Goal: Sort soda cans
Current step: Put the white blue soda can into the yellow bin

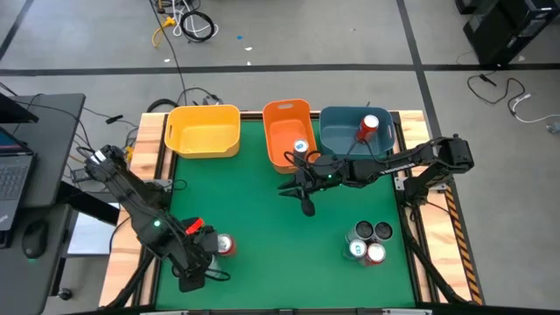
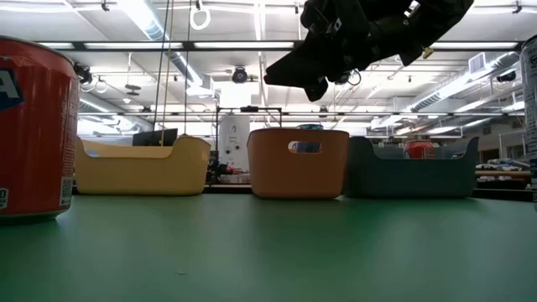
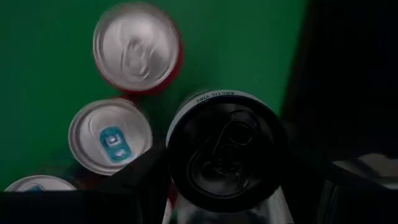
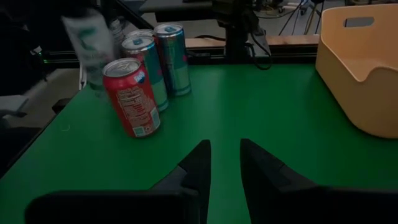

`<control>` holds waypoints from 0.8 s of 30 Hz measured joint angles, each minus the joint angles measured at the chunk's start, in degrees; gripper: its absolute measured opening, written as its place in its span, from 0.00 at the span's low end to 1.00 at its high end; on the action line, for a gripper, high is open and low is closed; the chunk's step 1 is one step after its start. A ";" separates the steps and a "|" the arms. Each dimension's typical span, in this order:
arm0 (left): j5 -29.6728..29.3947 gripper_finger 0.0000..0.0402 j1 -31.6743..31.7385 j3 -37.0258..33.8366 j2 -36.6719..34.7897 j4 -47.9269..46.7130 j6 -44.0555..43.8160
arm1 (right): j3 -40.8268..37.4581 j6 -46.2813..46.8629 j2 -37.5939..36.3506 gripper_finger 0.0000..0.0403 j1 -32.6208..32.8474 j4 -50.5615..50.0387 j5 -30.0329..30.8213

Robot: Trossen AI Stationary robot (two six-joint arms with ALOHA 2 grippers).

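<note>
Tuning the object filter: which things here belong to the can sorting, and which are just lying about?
Job:
dark-topped can in the left pincer; red can nearby; four cans on the table's right; silver-topped can in the orange bin; second red can in the blue bin; yellow bin; right pincer above mid-table.

Lying about:
laptop; mouse; floor cables.

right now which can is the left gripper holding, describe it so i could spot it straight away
Start at the green table and go to its near left corner, where the left gripper sits over a small group of cans. It is closed on the black-topped can. Its neighbours, a red can and a can with a blue tab, have silver tops; this one is dark-lidded.
</note>
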 joint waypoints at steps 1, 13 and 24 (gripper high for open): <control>-0.80 0.61 0.00 1.47 0.05 -1.02 0.02 | 0.00 0.00 0.00 0.18 0.00 0.00 0.00; -17.08 0.61 3.48 23.04 0.14 -19.99 -5.90 | 0.00 -0.02 0.00 0.18 0.13 0.02 0.02; -21.13 0.61 8.95 27.77 0.07 -20.91 0.10 | 0.00 -0.44 0.00 0.18 1.37 0.00 0.02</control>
